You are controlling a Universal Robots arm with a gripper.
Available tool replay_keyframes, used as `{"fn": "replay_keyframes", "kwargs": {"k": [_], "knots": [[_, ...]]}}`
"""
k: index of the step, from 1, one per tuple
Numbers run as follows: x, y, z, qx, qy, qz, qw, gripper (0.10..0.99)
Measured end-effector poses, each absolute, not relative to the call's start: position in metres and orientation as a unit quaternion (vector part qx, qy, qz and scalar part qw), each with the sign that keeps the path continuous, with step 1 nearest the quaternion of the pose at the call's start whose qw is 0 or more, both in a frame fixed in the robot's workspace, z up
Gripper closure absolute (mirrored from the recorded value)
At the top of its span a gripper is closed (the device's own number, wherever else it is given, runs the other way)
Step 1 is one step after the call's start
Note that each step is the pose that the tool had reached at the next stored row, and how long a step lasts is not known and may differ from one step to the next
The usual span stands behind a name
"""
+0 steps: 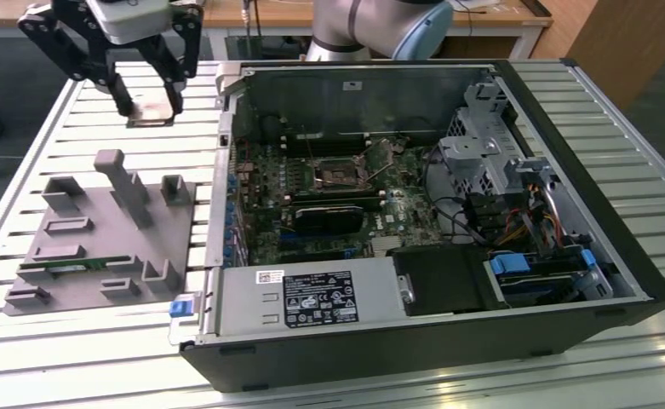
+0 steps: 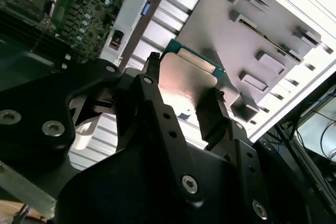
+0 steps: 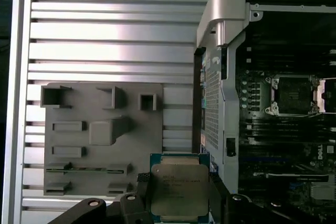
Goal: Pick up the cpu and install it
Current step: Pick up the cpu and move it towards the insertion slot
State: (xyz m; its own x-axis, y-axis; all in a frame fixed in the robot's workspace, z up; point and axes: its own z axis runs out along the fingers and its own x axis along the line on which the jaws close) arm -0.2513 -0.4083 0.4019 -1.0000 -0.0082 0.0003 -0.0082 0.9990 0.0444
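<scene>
Your gripper (image 3: 180,186) is closed onto the cpu (image 3: 180,195), a finger on each of two opposite edges, hiding them. The first wrist view cuts off the chip's nearest edge. It's slightly oblong, with its long axis along the gripped edges, and lies flat with its metal lid facing that camera. It is held outside the computer case (image 1: 423,362), beside its wall, over the slatted table (image 1: 71,136).
</scene>
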Motion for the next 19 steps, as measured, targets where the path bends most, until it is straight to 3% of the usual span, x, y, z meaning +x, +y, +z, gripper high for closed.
{"fn": "replay_keyframes", "kwargs": {"k": [19], "knots": [[-0.171, -0.408, 0.401, 0.004, -1.000, -0.022, 0.000, 0.553]]}}
